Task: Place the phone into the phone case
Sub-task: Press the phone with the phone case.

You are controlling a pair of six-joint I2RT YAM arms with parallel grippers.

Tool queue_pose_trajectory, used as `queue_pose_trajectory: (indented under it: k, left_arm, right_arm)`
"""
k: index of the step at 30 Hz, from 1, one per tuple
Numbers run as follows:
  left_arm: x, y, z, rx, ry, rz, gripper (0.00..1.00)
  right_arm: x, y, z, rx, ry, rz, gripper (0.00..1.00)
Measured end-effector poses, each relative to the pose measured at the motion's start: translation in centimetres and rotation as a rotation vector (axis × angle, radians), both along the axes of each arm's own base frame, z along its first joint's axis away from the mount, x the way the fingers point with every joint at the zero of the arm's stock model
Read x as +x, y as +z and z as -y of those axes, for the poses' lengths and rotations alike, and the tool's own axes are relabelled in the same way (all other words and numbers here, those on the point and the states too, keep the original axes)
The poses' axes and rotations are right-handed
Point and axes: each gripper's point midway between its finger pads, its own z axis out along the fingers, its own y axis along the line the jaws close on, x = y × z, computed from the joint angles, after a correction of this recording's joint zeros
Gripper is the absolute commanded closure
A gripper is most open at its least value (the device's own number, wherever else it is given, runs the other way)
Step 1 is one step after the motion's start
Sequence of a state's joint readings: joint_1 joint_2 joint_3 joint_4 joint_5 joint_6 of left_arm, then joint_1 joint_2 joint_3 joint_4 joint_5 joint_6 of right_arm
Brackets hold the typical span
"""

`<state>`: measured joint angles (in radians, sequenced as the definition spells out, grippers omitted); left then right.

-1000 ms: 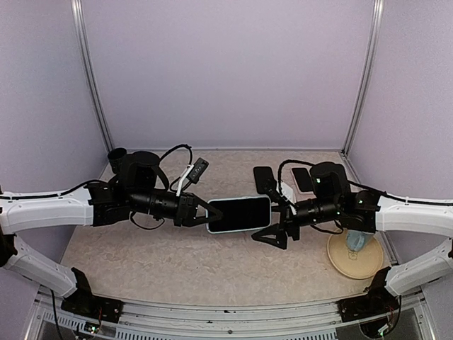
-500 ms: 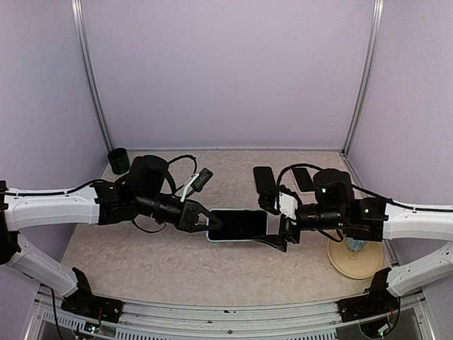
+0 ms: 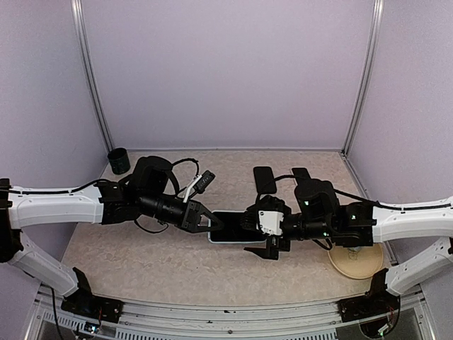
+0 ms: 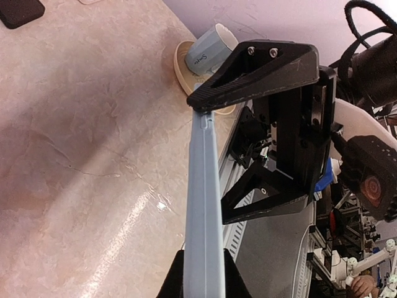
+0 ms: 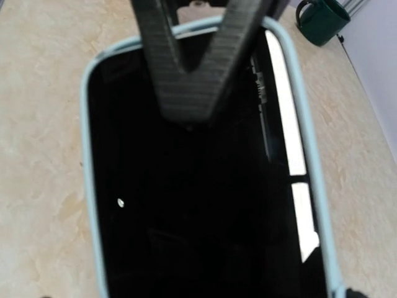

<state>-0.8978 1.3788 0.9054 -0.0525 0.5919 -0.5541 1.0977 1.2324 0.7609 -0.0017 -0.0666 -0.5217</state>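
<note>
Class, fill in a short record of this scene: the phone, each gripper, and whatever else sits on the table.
phone: phone, pale blue edge, dark screen up, mid-table
left: left gripper shut on the phone's left end
right: right gripper open, jaws astride the phone's right end
case: pale blue, around the phone; dark slab at the back, untouched; second dark slab beside it
other: dark mug far left; plate with a cup, near right
</note>
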Motion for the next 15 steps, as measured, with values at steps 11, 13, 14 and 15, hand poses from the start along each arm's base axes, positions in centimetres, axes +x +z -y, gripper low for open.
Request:
queue_pose_trajectory:
  k: [11, 13, 14, 15]
  left_arm:
    - [0.0, 0.1, 0.0, -0.003, 0.004, -0.015, 1.00]
    - [0.0, 0.1, 0.0, -0.002, 0.004, -0.017, 1.00]
    - [0.0, 0.1, 0.0, -0.002, 0.005, -0.017, 1.00]
    - [0.0, 0.1, 0.0, -0.003, 0.005, -0.017, 1.00]
  right_arm:
    - [1.0, -1.3, -0.6, -0.089, -0.054, 0.089, 0.01]
    - [1.1, -1.6, -0.6, -0.107, -0.067, 0.108, 0.02]
    - [1.3, -1.6, -0.5, -0.114, -0.075, 0.119, 0.03]
    - [1.3, -1.6, -0.5, -0.119, -0.081, 0.132, 0.04]
